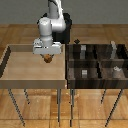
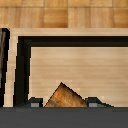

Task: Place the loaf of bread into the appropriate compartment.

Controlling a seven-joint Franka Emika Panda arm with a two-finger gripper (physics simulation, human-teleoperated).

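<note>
The loaf of bread (image 1: pixel 48 58) is a tiny tan-brown lump held between my gripper's (image 1: pixel 48 58) fingers, lifted above the light wooden tray (image 1: pixel 15 70). In the wrist view the loaf (image 2: pixel 64 96) fills the gap between the two grey fingertips (image 2: pixel 35 102), with the tray floor below. The dark brown divided bin (image 1: pixel 70 65) stands at the exterior view's right. Its cell with the small grey block (image 1: pixel 84 73) is in the bin's near row, well to the right of the gripper.
Another near cell holds a small white object (image 1: pixel 115 69). The bin's far cells hold grey and dark items (image 1: pixel 83 49). The tray's raised rim (image 2: pixel 75 40) and the bin's wall lie between the gripper and the cells. The robot base (image 1: pixel 64 27) stands behind.
</note>
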